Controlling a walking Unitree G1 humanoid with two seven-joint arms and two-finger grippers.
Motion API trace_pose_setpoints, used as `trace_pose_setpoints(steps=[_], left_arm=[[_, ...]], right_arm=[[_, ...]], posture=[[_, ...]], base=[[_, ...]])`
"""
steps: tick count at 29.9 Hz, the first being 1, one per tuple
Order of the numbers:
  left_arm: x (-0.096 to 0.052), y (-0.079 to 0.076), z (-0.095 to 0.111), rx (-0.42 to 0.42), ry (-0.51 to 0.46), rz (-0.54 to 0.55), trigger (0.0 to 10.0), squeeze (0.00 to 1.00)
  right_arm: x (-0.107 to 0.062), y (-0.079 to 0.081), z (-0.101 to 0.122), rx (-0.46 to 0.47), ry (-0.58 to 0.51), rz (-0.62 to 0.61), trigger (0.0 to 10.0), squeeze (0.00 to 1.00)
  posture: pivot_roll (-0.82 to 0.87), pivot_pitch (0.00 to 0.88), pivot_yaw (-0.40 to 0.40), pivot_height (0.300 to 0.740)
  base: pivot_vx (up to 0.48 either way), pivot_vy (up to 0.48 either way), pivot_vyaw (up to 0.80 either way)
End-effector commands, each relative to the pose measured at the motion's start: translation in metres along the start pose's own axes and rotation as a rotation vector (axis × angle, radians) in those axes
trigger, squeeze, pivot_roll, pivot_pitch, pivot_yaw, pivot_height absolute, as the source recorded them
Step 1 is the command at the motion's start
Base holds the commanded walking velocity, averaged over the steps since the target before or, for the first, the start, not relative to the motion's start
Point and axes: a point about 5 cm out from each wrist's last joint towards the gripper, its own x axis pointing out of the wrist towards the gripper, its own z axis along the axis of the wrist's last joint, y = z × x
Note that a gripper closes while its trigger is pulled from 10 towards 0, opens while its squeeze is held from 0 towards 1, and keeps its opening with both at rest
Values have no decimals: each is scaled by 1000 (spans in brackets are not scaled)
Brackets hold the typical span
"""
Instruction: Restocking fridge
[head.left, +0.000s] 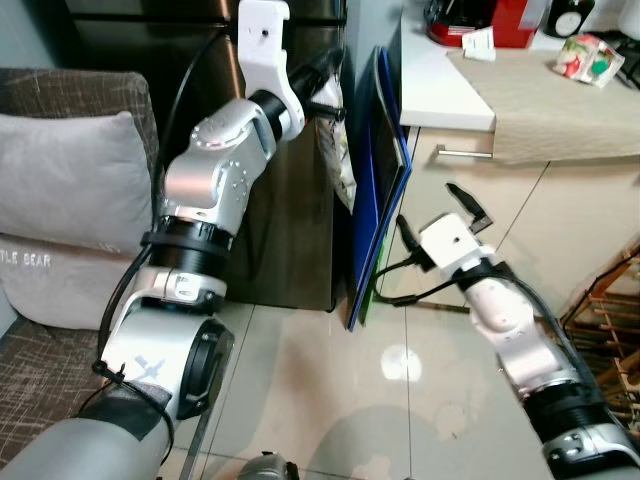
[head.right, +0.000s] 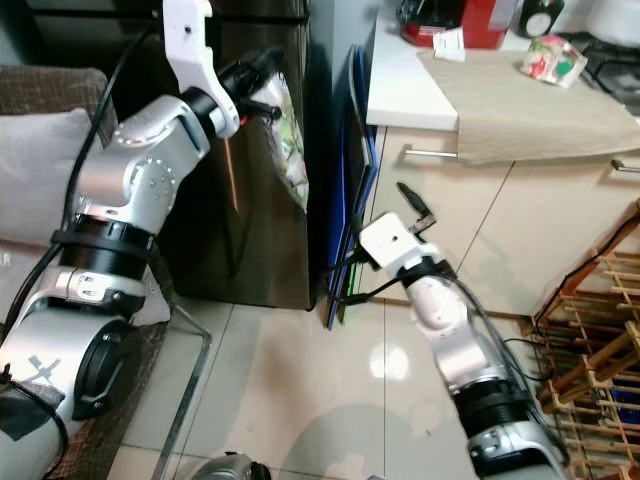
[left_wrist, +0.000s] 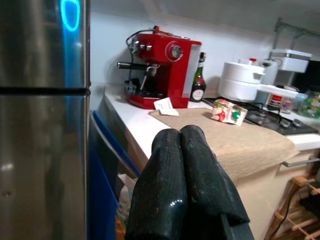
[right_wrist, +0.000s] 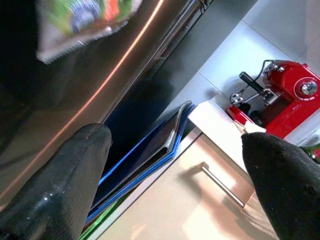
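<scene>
Fridge: steel front, far left of centre, door closed.

Left gripper: raised against the fridge's right edge, fingers pressed together on the top of a packet. The packet hangs down in front of the fridge door; green and white print, contents not legible.

Right gripper: low, in front of the cabinet door, fingers spread wide apart, nothing between them.

Blue boards: leaning upright in the gap between fridge and cabinet.

Counter: far right, with a beige mat, a red coffee machine, a small carton and a bottle.

Wooden rack: on the floor, near right.

Sofa: left, with a grey cushion.
</scene>
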Motion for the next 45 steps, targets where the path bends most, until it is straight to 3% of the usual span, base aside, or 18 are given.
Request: trace_pose_setpoints(steps=[1,5,9,16,33,45], left_arm=[[4,1,17,-3,-58,27,10000,0],[8,-3,17,-10,-56,32,10000,0],[18,-18,11,-59,-47,36,10000,0],[24,-32,1,-108,-24,47,10000,0],[26,-48,-4,-170,0,40,10000,0],[24,-58,-2,-203,-1,17,10000,0]], right_arm=[[0,3,1,4,-9,-4,10000,0],[3,7,5,1,-28,-16,10000,0],[19,20,28,-20,-107,-82,10000,0],[35,27,39,10,-138,-69,10000,0],[56,21,50,9,-156,-174,10000,0],[66,25,46,21,-89,-177,10000,0]], posture=[[-42,0,64,736],[-44,0,68,736],[-46,0,66,736],[-34,0,56,736],[-22,0,49,736],[-6,0,46,736]], base=[[0,0,0],[0,0,0],[0,0,0],[0,0,0],[0,0,0],[0,0,0]])
